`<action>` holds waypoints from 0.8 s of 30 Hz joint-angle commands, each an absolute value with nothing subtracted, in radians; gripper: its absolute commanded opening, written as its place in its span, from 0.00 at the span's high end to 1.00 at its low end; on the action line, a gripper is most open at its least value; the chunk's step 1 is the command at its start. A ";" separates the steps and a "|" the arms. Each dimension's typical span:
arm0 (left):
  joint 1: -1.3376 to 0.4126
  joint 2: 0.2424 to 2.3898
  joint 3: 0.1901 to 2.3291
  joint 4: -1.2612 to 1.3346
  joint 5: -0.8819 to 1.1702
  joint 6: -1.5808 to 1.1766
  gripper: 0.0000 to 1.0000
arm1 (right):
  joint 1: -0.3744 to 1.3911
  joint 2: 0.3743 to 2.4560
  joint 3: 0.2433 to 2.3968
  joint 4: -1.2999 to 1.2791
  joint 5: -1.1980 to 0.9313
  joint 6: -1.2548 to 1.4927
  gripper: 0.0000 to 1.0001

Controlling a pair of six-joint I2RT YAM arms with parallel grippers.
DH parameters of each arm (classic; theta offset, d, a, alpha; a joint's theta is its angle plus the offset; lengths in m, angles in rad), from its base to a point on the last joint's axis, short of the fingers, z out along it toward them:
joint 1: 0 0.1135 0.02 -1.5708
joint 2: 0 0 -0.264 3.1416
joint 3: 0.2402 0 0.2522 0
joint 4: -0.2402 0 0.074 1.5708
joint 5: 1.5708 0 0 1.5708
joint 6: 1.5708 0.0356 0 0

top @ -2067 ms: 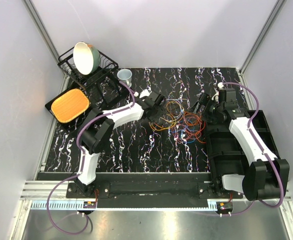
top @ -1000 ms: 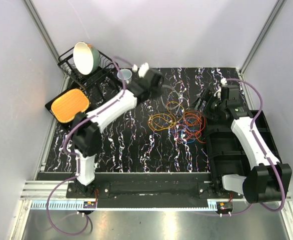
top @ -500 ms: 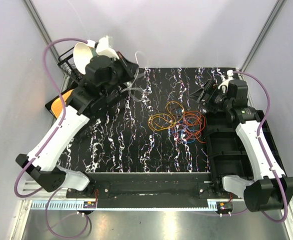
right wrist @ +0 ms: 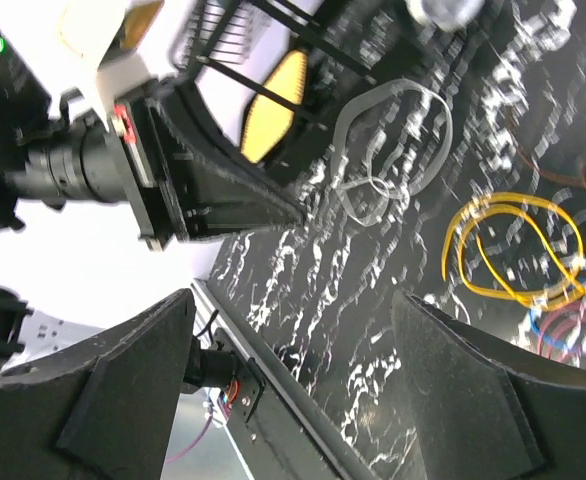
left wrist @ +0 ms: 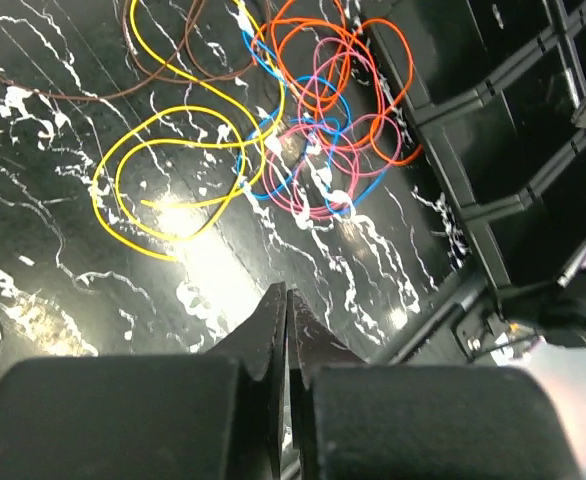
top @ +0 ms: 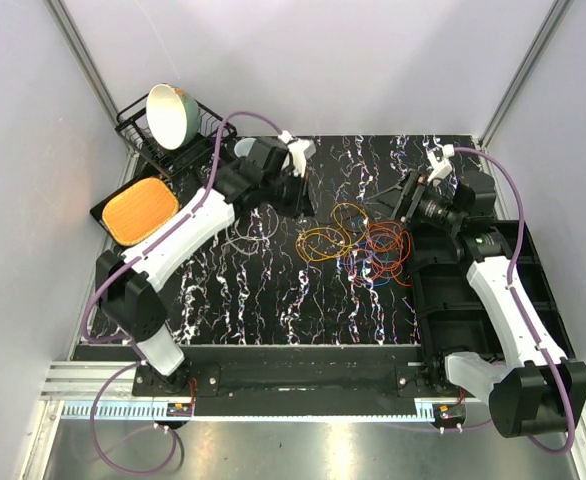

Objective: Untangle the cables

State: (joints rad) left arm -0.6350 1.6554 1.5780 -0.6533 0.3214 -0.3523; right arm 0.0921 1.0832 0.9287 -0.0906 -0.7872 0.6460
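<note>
The cables (top: pixel 371 246) lie in a loose, flat tangle right of centre on the black, white-veined table (top: pixel 273 300). The heap's long side runs left to right, with yellow loops at the left end, orange and red at the right, and blue and pink between. The wire is thin, round and glossy. The left gripper (left wrist: pixel 286 298) is pinched shut on nothing; the right gripper (right wrist: pixel 293 300) gapes wide and empty

Cables (top: pixel 358 243), thin loose loops, orange, yellow, red, pink, blue, tangled mid-table, a clear one apart
</note>
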 commanded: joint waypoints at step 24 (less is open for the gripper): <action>-0.497 1.937 1.500 -0.727 -0.434 -0.627 0.20 | 0.115 1.212 0.900 -0.032 -0.723 0.620 0.16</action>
State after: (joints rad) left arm -0.5133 1.9263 1.5040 -0.7681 -0.3992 -0.5648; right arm 0.1051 1.2285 0.9211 -0.0277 -0.7414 0.6407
